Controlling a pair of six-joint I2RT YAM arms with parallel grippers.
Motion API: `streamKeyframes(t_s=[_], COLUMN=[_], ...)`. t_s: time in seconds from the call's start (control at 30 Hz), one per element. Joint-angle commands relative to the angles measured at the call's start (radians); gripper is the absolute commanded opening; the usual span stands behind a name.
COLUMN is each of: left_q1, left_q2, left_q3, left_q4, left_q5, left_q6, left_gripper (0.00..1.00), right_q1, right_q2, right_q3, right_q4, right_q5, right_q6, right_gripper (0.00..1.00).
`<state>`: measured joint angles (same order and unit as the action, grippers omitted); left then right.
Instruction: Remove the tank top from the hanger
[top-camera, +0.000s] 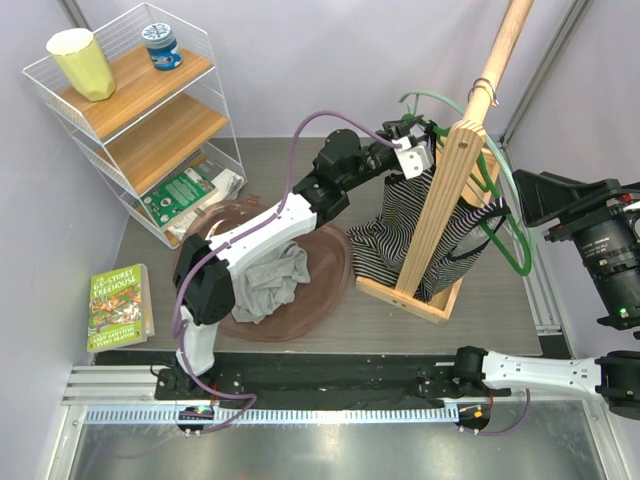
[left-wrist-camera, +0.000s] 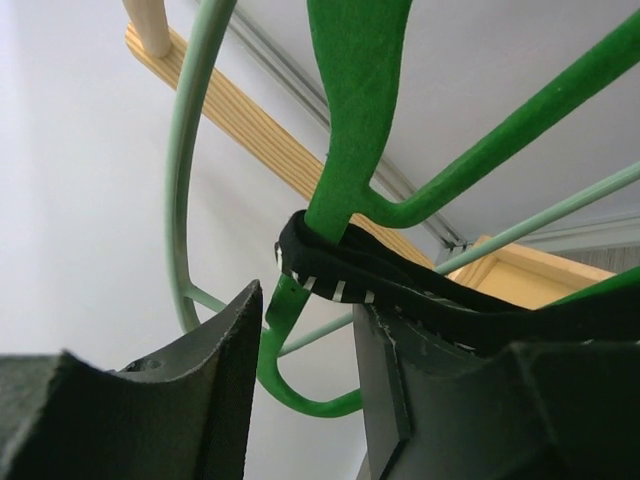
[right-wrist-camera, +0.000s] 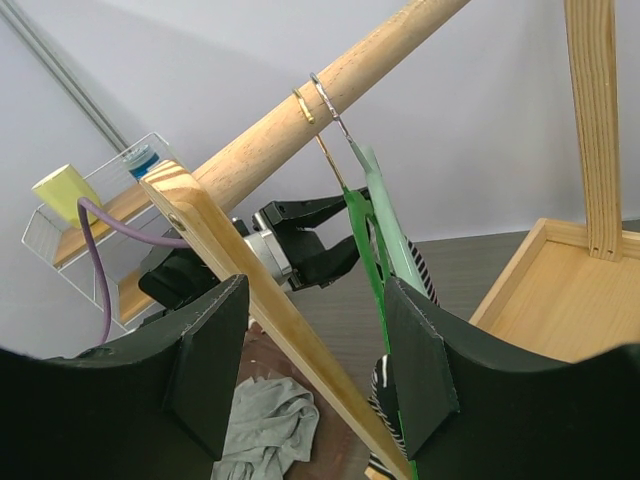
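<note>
Left claw (left-wrist-camera: 308, 310), spread apart, faces the strap (left-wrist-camera: 390, 285) looped over the hanger (left-wrist-camera: 355, 110), just ahead between its fingers; the right claw (right-wrist-camera: 315, 320), also apart, sits close to the top (top-camera: 395, 235).

You see a tank top (top-camera: 388, 235) striped black and white, its strap edged in black. The hanger (left-wrist-camera: 355, 120) is bright green and the second hanger (left-wrist-camera: 185, 150) pale mint. The rack (top-camera: 450, 170) is light wood, the cloth (top-camera: 268, 285) grey, the cup (top-camera: 82, 62) yellow and the table (top-camera: 500, 290) grey-brown.
</note>
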<state>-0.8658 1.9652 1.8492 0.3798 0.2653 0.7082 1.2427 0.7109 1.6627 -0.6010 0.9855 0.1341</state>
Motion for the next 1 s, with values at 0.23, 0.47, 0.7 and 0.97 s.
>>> streamKeyframes(t_s=[0.23,0.47,0.7,0.97], left_q1=[-0.013,-0.015,-0.016,-0.015], left_q2=[0.014,-0.025,-0.106,-0.176], left_q3=[0.064,0.032,-0.068,-0.123], left_q4=[-0.015,0.008,0.057,0.085], left_q5=[0.022,-0.003,-0.044,-0.13], left_q6=[0.056,0.05,0.043,0.057], left_gripper=[0.35,0.1,0.0,0.0], right_q1=[0.004,0.003,0.004,0.003], right_q2=[0.007,0.021,0.033,0.032], right_q3=[0.019,0.028,0.035,0.037], right_q4=[0.014,0.015,0.015,0.015], right_q5=[0.007,0.002,-0.008,-0.011], right_q6=[-0.004,-0.002,0.004,0.013], right_gripper=[0.62,0.62,0.62,0.62])
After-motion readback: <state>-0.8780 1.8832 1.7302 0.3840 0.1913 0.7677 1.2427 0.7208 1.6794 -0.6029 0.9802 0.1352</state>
